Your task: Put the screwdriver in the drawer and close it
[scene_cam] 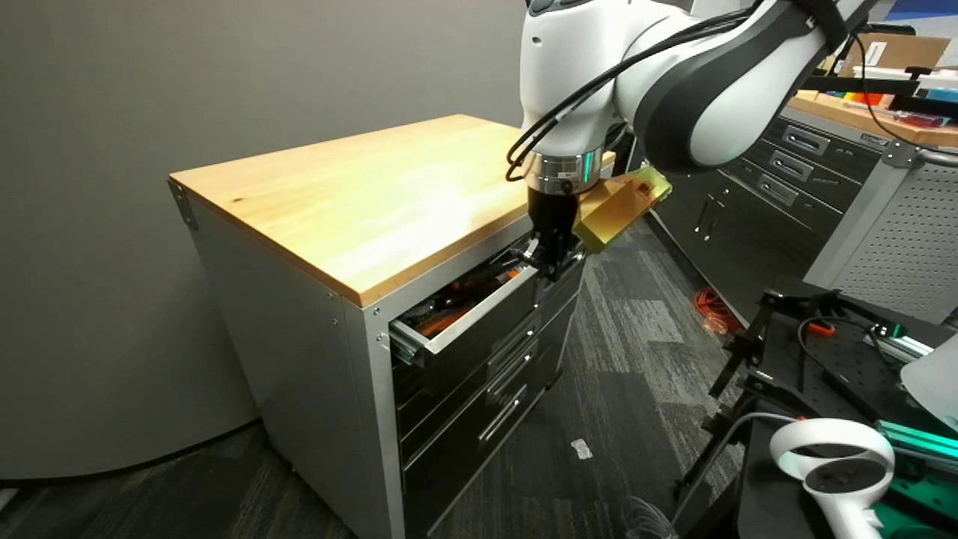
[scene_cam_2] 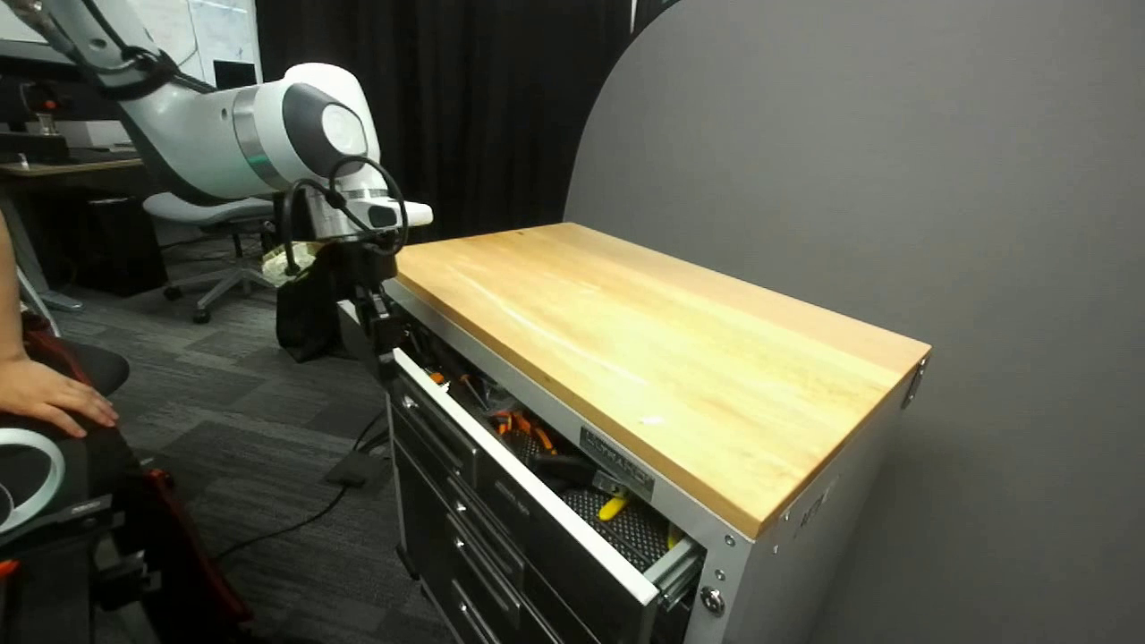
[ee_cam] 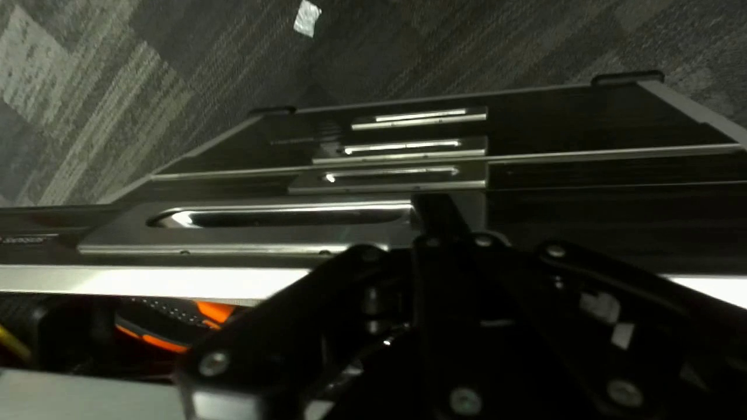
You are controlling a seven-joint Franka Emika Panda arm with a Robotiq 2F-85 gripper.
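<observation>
Since the drawer point(scene_cam_2: 537, 487), standing partly out beneath the desk point(scene_cam_2: 644, 358), looks rigid and, with its tools point(ee_cam: 166, 321), probably heavy, a steady push at mid-front should suit the gripper point(ee_cam: 439, 216), jaws together by the handle point(ee_cam: 274, 236); I cannot make out the screwdriver.

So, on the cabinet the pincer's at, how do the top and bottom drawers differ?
The top drawer is pulled out; the bottom drawer is shut. Tools show inside the top drawer, while the bottom drawer's inside is hidden. Both are dark-fronted, with metal handles.
</observation>
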